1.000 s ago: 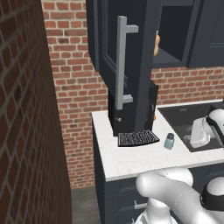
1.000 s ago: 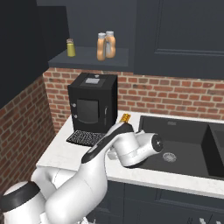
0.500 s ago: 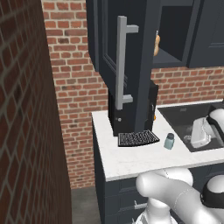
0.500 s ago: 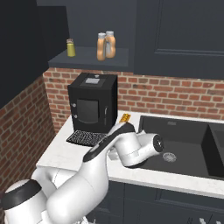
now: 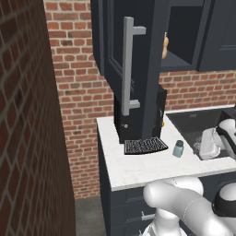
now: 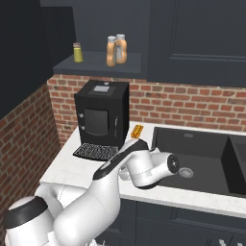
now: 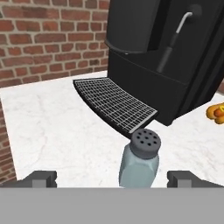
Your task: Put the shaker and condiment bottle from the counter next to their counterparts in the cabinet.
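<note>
The white counter (image 5: pixel 138 170) bears a black coffee machine (image 5: pixel 138 120), the shaker (image 5: pixel 178 149) and a hot dog.

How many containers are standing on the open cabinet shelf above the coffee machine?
3: a small yellow jar at the left end of the shelf, and two orange bottles close together near its middle. More may be hidden behind the doors.

Shaker (image 5: pixel 178 148) upright on counter (image 5: pixel 138 166) beside drip tray (image 5: pixel 145 145)
</note>
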Tool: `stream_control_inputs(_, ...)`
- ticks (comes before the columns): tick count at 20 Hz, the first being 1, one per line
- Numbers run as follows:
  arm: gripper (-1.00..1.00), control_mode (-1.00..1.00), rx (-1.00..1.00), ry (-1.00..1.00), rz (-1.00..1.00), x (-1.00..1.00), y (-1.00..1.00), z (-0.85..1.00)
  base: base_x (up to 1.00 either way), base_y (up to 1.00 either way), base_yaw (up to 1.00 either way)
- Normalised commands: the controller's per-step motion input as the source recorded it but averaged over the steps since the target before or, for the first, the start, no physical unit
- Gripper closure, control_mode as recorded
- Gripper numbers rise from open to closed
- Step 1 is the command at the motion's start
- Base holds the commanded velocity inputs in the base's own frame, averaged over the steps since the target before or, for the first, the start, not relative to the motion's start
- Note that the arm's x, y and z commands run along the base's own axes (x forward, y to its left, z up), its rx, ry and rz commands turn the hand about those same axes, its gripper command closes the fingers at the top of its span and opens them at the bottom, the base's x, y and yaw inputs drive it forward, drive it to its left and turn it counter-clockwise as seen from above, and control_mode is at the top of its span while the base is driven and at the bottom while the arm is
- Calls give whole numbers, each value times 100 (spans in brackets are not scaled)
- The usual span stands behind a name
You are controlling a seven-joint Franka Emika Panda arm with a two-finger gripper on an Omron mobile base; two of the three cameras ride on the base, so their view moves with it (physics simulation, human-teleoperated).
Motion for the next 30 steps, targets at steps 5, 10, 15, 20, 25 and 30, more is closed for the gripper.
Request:
stream_control_inputs(5,-100,-100,0,0,0,11,0,-8,0,0,0)
stream_control_inputs(10,-100,-100,0,0,0,12,0,-10,0,0,0)
stream_control_inputs(15,-100,-100,0,0,0,1,0,-12,0,0,0)
stream_control_inputs(20,-100,-100,0,0,0,0,0,-9,0,0,0)
stream_control_inputs(25,-100,-100,0,0,0,1,0,-7,0,0,0)
stream_control_inputs(30,-100,-100,0,3,0,4,0,-4,0,0,0)
